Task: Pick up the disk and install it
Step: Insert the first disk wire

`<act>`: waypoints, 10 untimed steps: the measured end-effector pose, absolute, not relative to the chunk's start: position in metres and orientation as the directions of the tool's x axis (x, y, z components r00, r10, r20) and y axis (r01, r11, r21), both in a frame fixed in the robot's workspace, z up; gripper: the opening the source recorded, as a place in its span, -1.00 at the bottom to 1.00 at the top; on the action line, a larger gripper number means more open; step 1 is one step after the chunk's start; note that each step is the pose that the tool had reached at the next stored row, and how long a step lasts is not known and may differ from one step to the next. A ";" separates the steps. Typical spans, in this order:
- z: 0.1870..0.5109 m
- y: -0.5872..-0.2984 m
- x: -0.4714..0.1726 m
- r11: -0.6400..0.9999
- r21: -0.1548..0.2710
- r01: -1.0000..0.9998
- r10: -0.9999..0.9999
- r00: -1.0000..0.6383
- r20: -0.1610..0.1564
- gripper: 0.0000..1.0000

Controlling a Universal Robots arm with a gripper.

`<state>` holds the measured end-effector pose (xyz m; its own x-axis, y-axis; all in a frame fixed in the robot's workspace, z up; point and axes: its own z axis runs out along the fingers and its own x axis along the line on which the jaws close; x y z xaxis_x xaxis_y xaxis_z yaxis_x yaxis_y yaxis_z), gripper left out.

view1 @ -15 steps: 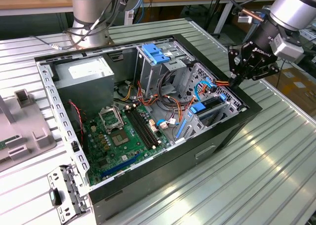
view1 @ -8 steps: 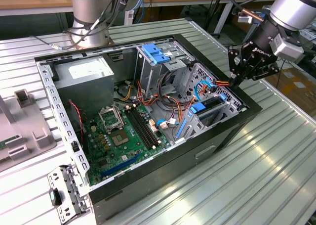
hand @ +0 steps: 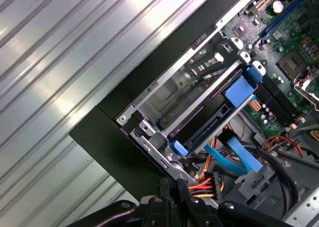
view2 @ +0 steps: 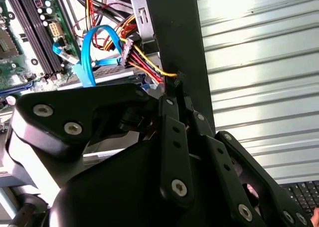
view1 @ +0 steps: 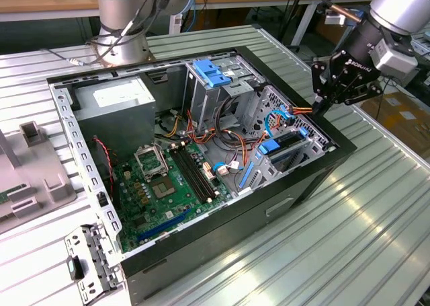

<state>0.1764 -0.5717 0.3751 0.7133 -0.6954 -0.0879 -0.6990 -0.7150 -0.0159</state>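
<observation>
The disk [view1: 290,144] sits edge-up in the drive bay at the corner of the open computer case [view1: 289,195] on the exterior view's right, with a blue tab [view1: 270,146] at its inner end. In the first wrist view the disk [hand: 212,122] shows as a dark strip between silver bay rails, with its blue tab [hand: 238,92] alongside. My black gripper [view1: 321,104] hovers just above the case rim beside that bay, its fingers nearly shut on a power-cable connector. In both wrist views the gripper [view2: 174,87] [hand: 169,187] is next to a bundle of red, yellow and black wires [view2: 144,62].
Inside the case are a grey power-supply box [view1: 114,104], the green motherboard [view1: 161,185] and a drive cage with a light-blue latch [view1: 211,72]. Blue flat cables [hand: 239,159] loop near the bay. The arm's base [view1: 121,23] stands behind the case. A grey fixture [view1: 33,171] lies at the left.
</observation>
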 end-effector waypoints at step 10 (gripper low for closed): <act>0.375 -0.580 0.155 -0.714 -0.034 -0.699 -0.693 0.713 -0.106 -0.66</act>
<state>0.1549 -0.5803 0.3748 0.7133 -0.6928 -0.1060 -0.6990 -0.7143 -0.0344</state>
